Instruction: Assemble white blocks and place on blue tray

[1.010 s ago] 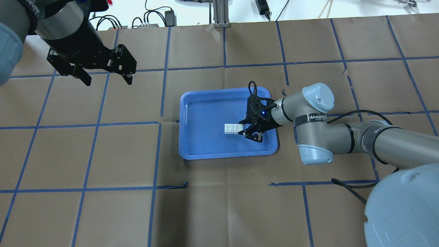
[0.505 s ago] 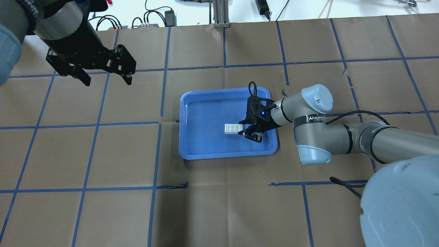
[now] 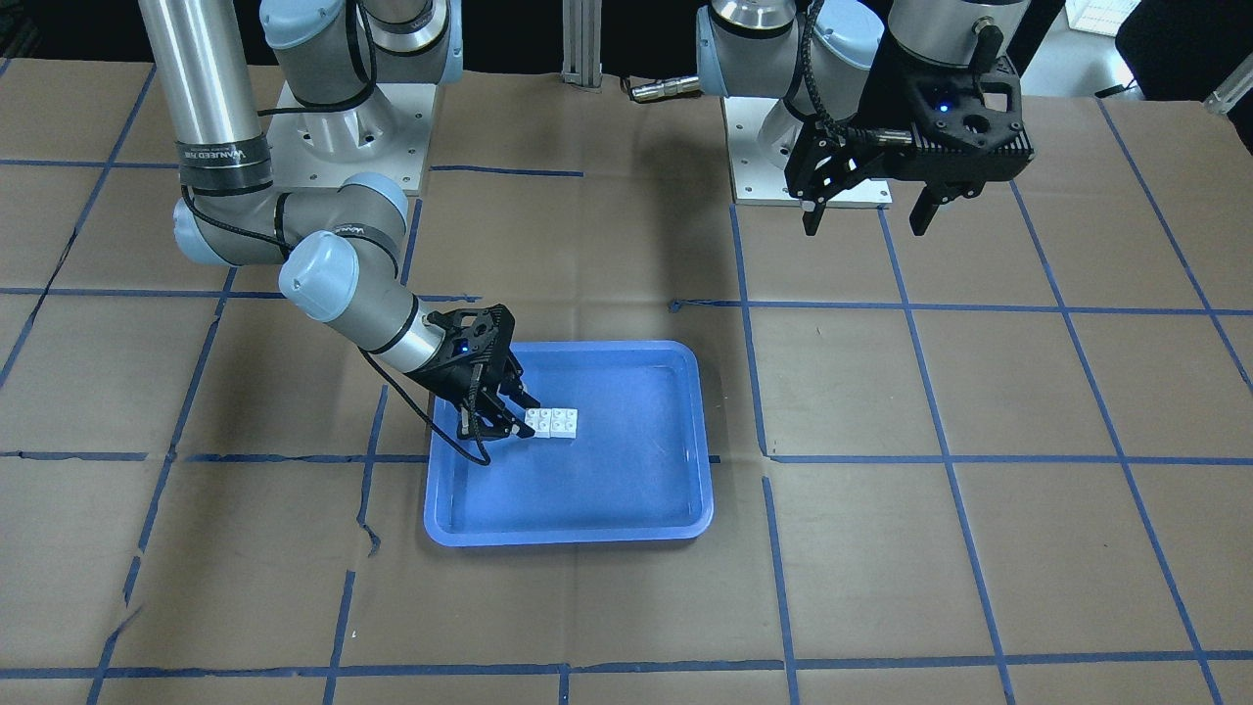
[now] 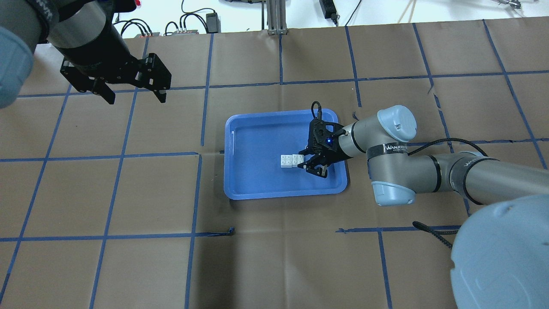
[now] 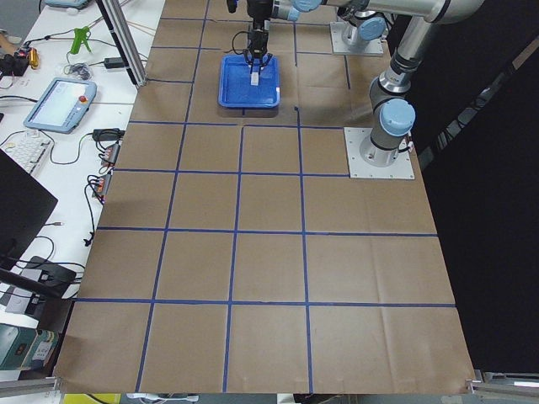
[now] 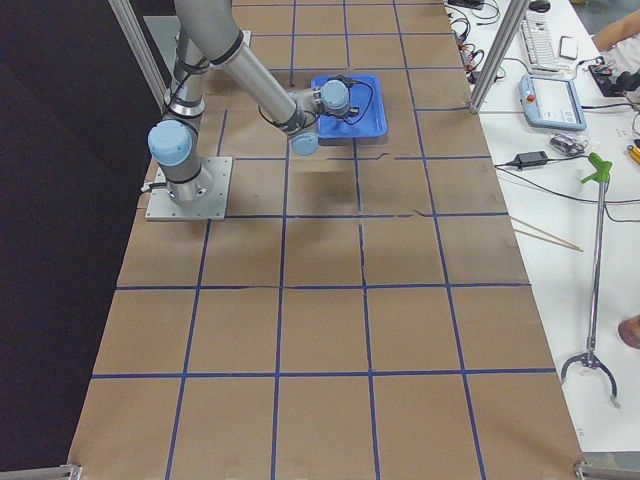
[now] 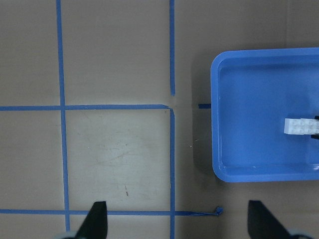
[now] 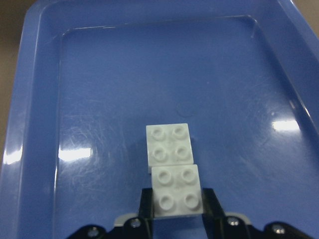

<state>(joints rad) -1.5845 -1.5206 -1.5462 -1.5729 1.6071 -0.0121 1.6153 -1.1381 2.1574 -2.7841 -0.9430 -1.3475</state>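
Note:
Two white blocks (image 4: 291, 160) lie end to end on the floor of the blue tray (image 4: 257, 137), studs up. In the right wrist view the near block (image 8: 177, 192) slightly overlaps the far block (image 8: 169, 144). My right gripper (image 4: 309, 166) reaches low into the tray, its fingers (image 8: 146, 206) pressed on both sides of the near block. My left gripper (image 4: 135, 96) hangs open and empty high over the table's far left, well away from the tray. The left wrist view shows the tray (image 7: 249, 124) and the blocks (image 7: 300, 126) at its right edge.
The table is brown paper with a grid of blue tape lines (image 4: 201, 154). Cables and power boxes (image 4: 188, 25) lie beyond the far edge. In the front-facing view the arm bases (image 3: 343, 117) stand behind the tray (image 3: 607, 490).
My left gripper has stayed almost where it was. My right gripper and the blocks have stayed in the same place in the tray.

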